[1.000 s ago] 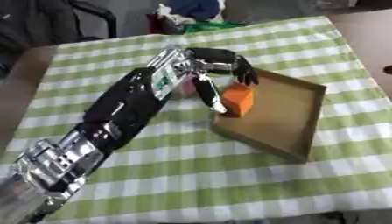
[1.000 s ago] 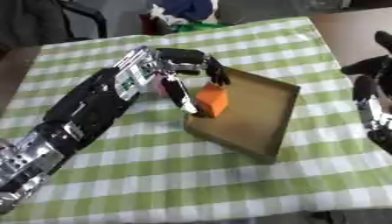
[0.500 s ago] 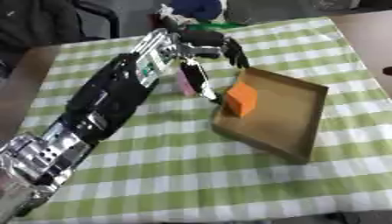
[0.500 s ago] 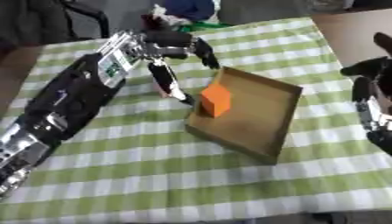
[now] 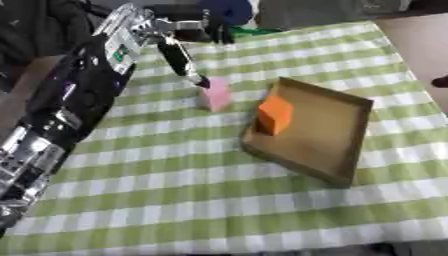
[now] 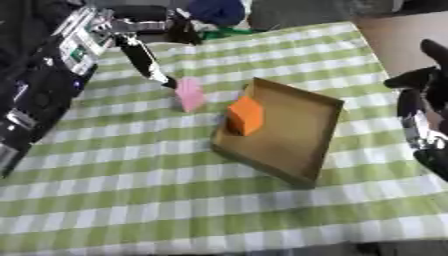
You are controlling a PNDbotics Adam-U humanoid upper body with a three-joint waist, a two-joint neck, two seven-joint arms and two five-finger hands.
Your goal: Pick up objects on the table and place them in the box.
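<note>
An orange block [image 5: 275, 113] stands inside the shallow brown box [image 5: 337, 150], against its left wall. A pink block [image 5: 216, 93] stands upright on the green checked cloth just left of the box. My left hand [image 5: 179, 32] is up at the far left of the table, open, with one straight finger [image 5: 179, 60] reaching down to the pink block's top. It holds nothing. My right hand [image 6: 420, 95] rests open at the right edge of the right eye view, off the table's side.
The table [image 5: 219, 200] carries a green and white checked cloth with bare cloth in front of the box. Dark blue and green things [image 5: 229, 12] lie beyond the far edge. My left forearm [image 5: 61, 110] crosses the table's left side.
My left hand has drawn back from the box toward the far left, leaving the orange block inside it. The pink block beside the box has come into plain sight. The right hand stays put.
</note>
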